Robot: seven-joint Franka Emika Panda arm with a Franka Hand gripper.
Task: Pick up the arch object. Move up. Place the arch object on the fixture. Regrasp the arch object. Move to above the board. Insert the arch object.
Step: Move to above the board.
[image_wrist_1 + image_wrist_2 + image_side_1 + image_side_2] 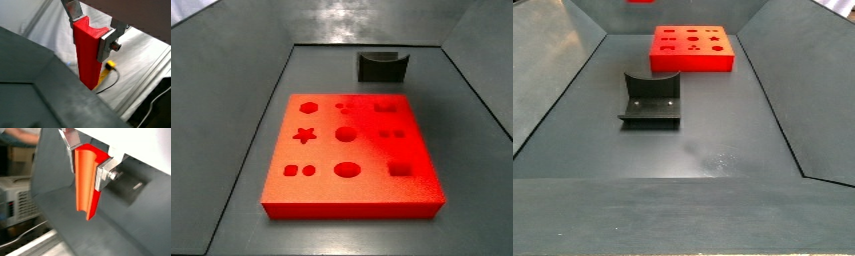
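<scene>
The board [352, 155] is lying flat on the dark floor, filling the middle and lower part of the frame in a side view, with its star, hexagon, round, square and arch holes facing up; in the side view from the opposite end it is sitting small in the upper middle of the frame [691, 48]. The fixture [381, 66] is standing beyond the board's far edge, near the top of the frame in that side view, apart from the board and with nothing on it; in the opposite side view it is sitting left of centre [649, 97], its curved recess open toward the camera and its base plate stretching forward. The arch object [88, 52] is showing clearly only in the wrist views, where it is hanging as a long red bar with its notched end up among the fingers [72, 9] and its other end pointing away [87, 183]. The gripper [90, 22] is clamping this bar between its silver plates, one plate on each long side, well above the bin; neither side view is catching the gripper, and only the opposite one is catching a bit of the bar, at the top edge of the frame.
</scene>
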